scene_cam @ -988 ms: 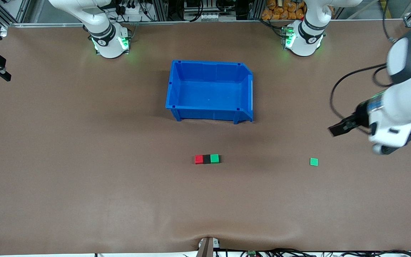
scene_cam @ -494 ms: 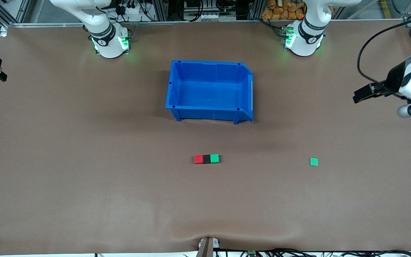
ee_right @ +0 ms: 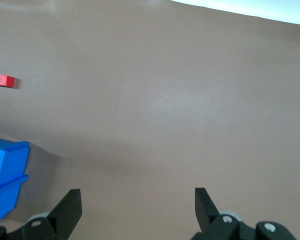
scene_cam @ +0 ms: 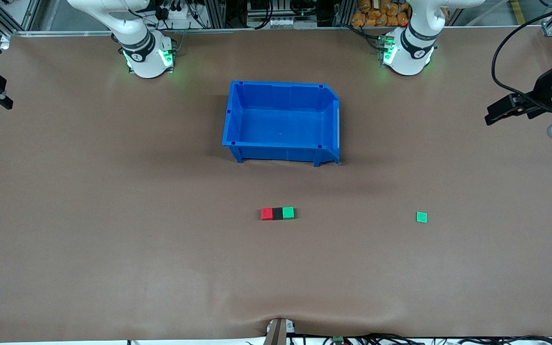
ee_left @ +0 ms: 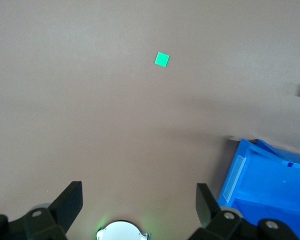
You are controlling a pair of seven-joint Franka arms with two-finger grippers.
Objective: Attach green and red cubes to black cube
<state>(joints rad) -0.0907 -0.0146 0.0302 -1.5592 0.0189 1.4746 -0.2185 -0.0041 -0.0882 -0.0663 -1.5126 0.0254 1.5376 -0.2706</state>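
We find the three small plastic cubes set in one tight row on the brown table mat point(scene_cam: 113, 249), nearer to the front camera than the blue plastic bin point(scene_cam: 281, 122). The bright red cube point(scene_cam: 267, 213) sits at the right arm's end of the row, the matte black cube point(scene_cam: 277, 213) in the middle, the bright green cube point(scene_cam: 288, 212) at the left arm's end. Each coloured cube touches a face of the black one; we see no gap between them. We judge the joining done: black in the centre lets both colours meet it at once, and the row lies flat with nothing holding it.

A flat thin green square tile point(scene_cam: 421, 217) lies alone toward the left arm's end of the table, well apart from the row. It plays no part in the assembly, as we read it.

The left gripper point(scene_cam: 501, 111) hangs in the air over the table edge at the left arm's end, clear of every object. In the left wrist view its jaws stand wide apart with bare mat, the tile and a corner of the bin between and past them. It grips nothing.

The right gripper point(ee_right: 135, 200) is off at the right arm's end of the table. Its wrist view shows the fingers spread wide over bare mat, empty, touching nothing, with the red end of the row far off.

Only the right arm looks parked, in our judgement.
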